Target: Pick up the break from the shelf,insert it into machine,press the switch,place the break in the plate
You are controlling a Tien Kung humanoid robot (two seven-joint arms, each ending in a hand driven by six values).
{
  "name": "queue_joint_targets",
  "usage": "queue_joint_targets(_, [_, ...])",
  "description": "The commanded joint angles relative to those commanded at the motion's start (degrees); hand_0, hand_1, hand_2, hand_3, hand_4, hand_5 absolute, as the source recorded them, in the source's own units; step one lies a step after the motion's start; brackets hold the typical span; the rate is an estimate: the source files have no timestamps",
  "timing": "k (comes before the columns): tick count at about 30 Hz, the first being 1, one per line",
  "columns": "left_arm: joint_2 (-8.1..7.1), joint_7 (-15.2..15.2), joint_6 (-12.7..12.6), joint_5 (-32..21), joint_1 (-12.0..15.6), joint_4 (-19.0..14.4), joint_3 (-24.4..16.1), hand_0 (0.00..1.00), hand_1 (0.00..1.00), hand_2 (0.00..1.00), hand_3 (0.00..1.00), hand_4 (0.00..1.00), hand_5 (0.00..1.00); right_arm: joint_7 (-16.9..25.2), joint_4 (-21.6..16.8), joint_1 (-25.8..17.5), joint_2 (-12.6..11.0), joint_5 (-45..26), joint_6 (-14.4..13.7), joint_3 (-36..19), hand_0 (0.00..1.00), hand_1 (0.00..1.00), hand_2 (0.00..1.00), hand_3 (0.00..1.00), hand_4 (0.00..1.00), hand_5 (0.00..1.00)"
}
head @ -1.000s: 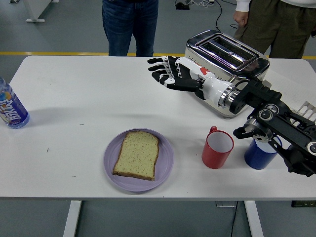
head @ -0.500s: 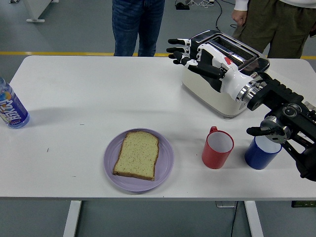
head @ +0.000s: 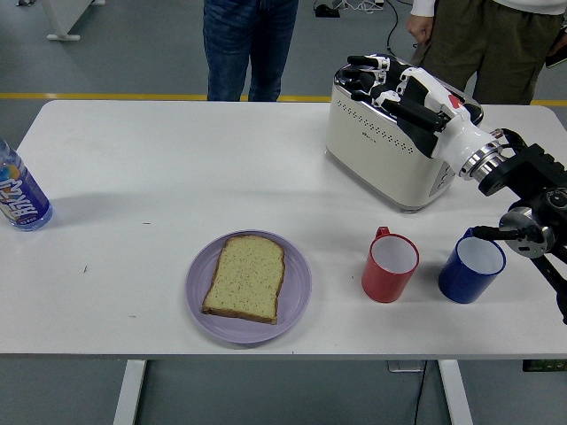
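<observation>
The bread slice [head: 245, 277] lies on the plate [head: 297, 301], well apart from the spread, empty robot hand [head: 390, 81] over the toaster [head: 372, 142].

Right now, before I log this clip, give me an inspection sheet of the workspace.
Surface: white table, no spills seen.
Job's things: bread slice lies flat on the purple plate; toaster at far right.
Clutter: red mug, blue mug, bottle at left edge.
Hands: right hand open over the toaster top, holding nothing; left not in view.
Cables: some on the floor behind.
Surroundings: two people standing at the far side.
</observation>
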State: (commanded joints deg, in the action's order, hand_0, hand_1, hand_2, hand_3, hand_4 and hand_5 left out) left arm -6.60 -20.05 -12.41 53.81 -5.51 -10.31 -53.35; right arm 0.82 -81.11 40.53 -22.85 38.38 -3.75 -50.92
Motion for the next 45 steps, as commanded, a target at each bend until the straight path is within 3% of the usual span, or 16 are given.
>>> queue_joint_targets(17, [0.12,0.01,-0.01,-0.42,-0.03,0.00,0.13,0.631,0.491,0.476,0.539,0.326,0.807,-0.23,-0.43,-4.44,-3.72,-0.12,0.29,-5.27,0.844,0.774,0.736,0.745,0.544,0.297])
queue_joint_targets(45, [0.34,0.02,0.05,-0.23,0.01,0.00,-0.15,0.629,0.491,0.481,0.539,0.320,0.804,0.06,-0.34,-12.89,-7.41,-0.12,-0.05,-13.99,0.843,0.774,0.736,0.743,0.542,0.295])
